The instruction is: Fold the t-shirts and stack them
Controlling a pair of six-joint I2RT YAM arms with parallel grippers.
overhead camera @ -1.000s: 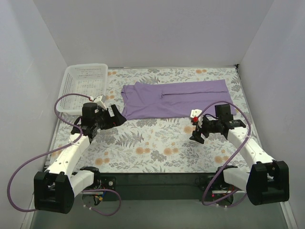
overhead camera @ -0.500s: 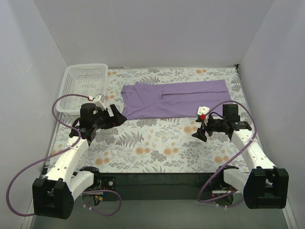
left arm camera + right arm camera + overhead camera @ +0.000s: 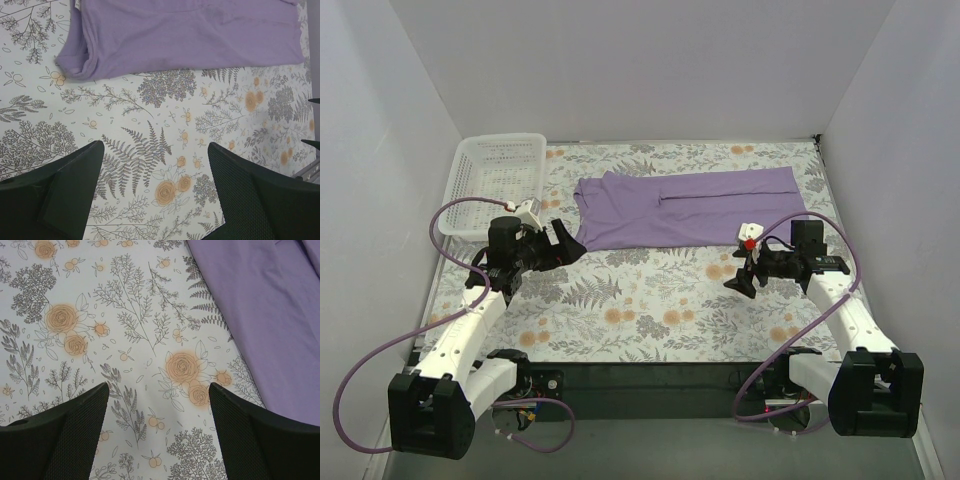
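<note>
A lavender-purple t-shirt [image 3: 688,207] lies folded into a long flat band across the back middle of the floral table cover; it fills the upper part of the left wrist view [image 3: 185,35] and the upper right corner of the right wrist view [image 3: 265,315]. My left gripper [image 3: 560,246] hangs open just off the shirt's near left corner, with only the printed cover between its fingers [image 3: 155,150]. My right gripper [image 3: 744,271] hovers open in front of the shirt's near right edge, also with nothing in it [image 3: 158,390].
A white mesh basket [image 3: 496,180] stands at the back left corner, behind the left arm. White walls close in the table on three sides. A purple cable [image 3: 470,207] loops from each arm.
My right gripper has drawn right and slightly back toward the shirt's near edge, its wrist turning. The left arm barely shifted. The shirt has not moved.
</note>
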